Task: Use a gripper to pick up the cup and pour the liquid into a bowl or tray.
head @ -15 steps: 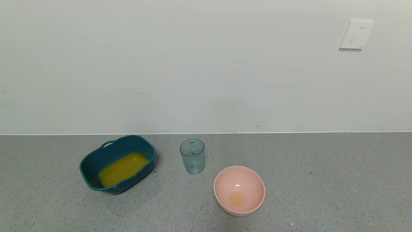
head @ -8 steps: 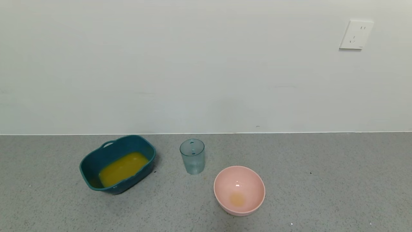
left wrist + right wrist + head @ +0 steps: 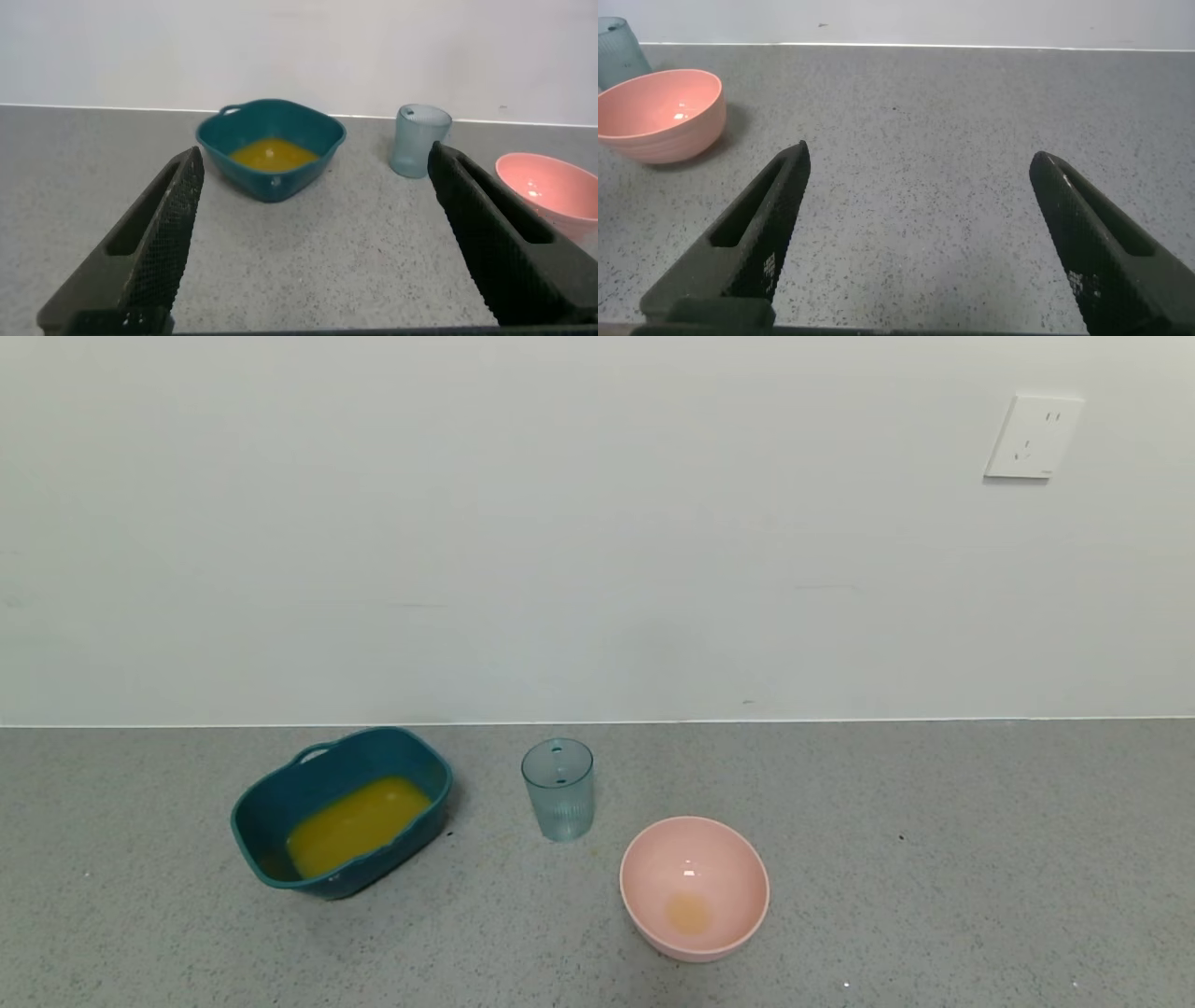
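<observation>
The clear blue-green ribbed cup (image 3: 557, 790) stands upright and looks empty, between the teal tub and the pink bowl; it also shows in the left wrist view (image 3: 419, 140) and at the edge of the right wrist view (image 3: 618, 52). The dark teal tub (image 3: 264, 803) holds the orange-yellow liquid (image 3: 355, 824), also seen in the left wrist view (image 3: 271, 154). Neither gripper shows in the head view. My left gripper (image 3: 316, 163) is open and empty, short of the tub and cup. My right gripper (image 3: 920, 163) is open and empty over bare counter.
A round pink bowl (image 3: 695, 887) with a faint yellowish stain sits on the grey speckled counter (image 3: 934, 859), right of the cup. A white wall with a socket (image 3: 1033, 437) rises behind the counter.
</observation>
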